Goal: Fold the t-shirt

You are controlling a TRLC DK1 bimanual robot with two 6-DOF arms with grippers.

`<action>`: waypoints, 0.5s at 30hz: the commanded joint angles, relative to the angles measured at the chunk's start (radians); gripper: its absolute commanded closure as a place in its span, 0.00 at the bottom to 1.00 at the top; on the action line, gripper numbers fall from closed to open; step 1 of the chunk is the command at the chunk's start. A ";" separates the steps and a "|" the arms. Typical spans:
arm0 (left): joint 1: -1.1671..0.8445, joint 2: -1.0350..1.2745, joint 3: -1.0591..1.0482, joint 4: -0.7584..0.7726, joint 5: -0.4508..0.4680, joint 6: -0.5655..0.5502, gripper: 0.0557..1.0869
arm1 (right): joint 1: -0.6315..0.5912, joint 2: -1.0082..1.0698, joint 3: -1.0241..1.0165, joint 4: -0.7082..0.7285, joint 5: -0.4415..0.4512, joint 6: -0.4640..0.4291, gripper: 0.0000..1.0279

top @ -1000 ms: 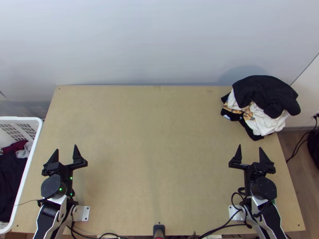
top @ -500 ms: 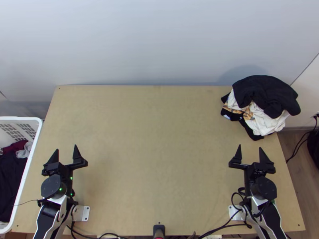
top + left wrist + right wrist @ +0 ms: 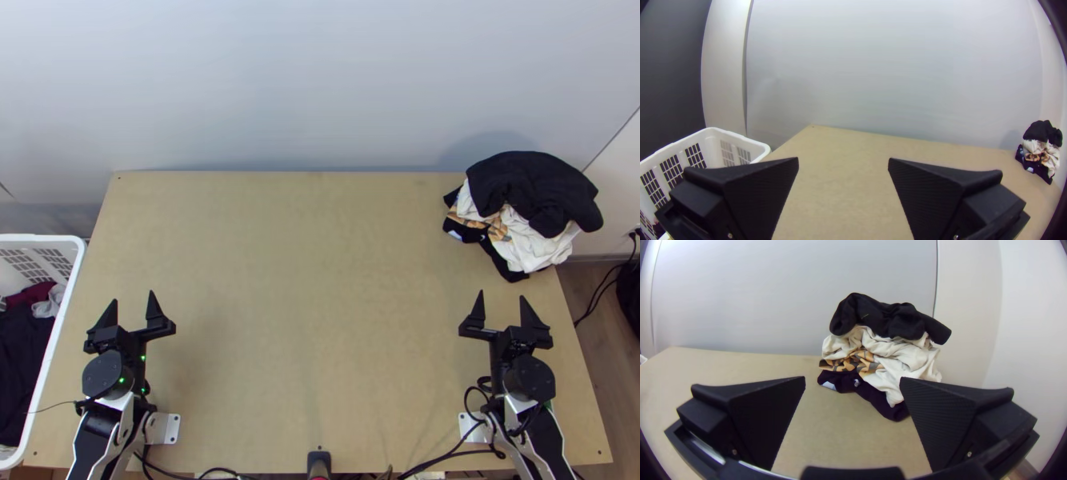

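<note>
Arms and cloth unmoved since the earlier frame; bunched pile of black, white and orange-patterned garments point(image 3: 522, 232) at light wooden table's point(image 3: 304, 304) far right corner, pale mark low down; black left gripper point(image 3: 133, 297), black right gripper point(image 3: 502, 295) open, near its left and right edges.

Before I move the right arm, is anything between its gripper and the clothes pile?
Nothing visible stands in the way: the open right gripper points toward the pile at the table's far right corner, with tabletop between them.
</note>
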 commanded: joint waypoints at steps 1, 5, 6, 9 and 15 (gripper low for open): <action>0.000 0.000 0.000 0.000 0.001 0.000 0.05 | 0.000 0.000 0.000 0.000 0.000 0.000 0.04; 0.000 0.000 0.000 0.000 0.001 0.000 0.05 | 0.000 0.000 0.000 0.000 0.000 0.000 0.04; 0.000 0.000 0.000 0.000 0.001 0.000 0.05 | 0.000 0.000 0.000 0.000 0.000 0.000 0.04; 0.000 0.000 0.000 0.000 0.001 0.000 0.05 | 0.000 0.000 0.000 0.000 0.000 0.000 0.04; 0.054 -0.001 0.002 -0.006 -0.014 -0.011 0.05 | 0.000 0.000 0.000 0.000 0.000 0.000 0.04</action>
